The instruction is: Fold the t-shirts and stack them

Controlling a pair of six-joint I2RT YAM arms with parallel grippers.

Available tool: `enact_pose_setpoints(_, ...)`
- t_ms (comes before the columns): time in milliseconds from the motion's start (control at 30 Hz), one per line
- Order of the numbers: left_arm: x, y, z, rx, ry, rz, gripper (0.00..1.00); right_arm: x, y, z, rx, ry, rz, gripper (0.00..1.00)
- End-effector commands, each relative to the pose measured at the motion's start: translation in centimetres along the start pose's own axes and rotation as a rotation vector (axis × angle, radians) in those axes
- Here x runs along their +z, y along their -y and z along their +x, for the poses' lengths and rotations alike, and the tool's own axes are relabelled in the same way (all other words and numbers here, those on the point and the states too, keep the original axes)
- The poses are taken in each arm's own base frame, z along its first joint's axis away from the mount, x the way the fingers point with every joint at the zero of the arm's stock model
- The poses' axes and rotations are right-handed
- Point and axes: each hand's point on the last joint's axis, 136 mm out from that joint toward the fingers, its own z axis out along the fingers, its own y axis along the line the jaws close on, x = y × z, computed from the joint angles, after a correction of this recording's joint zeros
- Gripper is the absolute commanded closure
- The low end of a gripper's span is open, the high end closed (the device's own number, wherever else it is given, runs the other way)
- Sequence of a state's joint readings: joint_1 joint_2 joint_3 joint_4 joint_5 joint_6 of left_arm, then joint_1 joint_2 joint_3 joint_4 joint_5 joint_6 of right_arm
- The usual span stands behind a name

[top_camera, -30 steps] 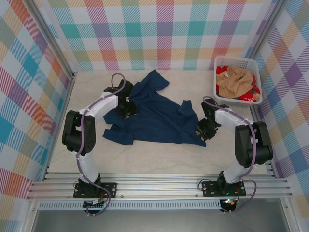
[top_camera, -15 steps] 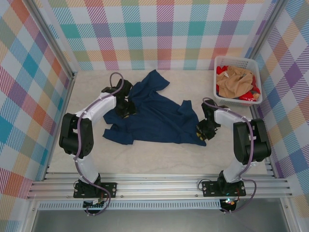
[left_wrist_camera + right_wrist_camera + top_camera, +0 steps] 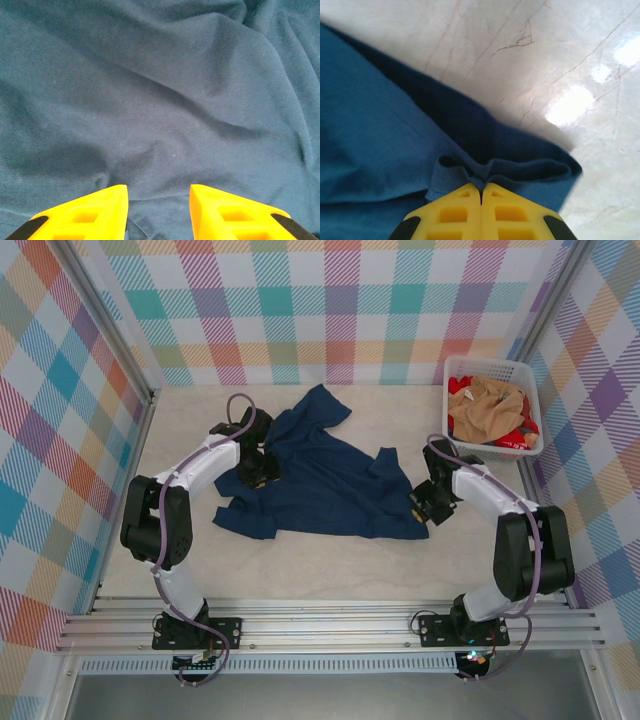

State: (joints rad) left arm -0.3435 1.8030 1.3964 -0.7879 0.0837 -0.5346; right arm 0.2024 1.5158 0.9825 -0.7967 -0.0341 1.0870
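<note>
Since a second ago, my right gripper has gone from partly spread to pressed together, and that arm's elbow has swung out to the right. From its wrist camera I see the yellow fingertips meeting with a bunched fold of the navy t-shirt pinched at their tips, right at the shirt's right-hand near edge. The shirt lies crumpled across the middle of the table, one part reaching toward the far wall. My left gripper has barely shifted; it sits on the shirt's left side, its fingers partly spread with wrinkled cloth between and beneath them. At far right, the basket holds a tan-orange t-shirt over a red t-shirt.
</note>
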Motion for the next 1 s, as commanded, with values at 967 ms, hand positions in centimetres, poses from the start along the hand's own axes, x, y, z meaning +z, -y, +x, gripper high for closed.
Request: enact_pose_setpoints(967, -2.3, -0.7, 1.6, -0.087, -0.015, 0.007, 0.61, -2.4, 9.2, 6.1, 0.045, -0.098, 0.042, 0.89)
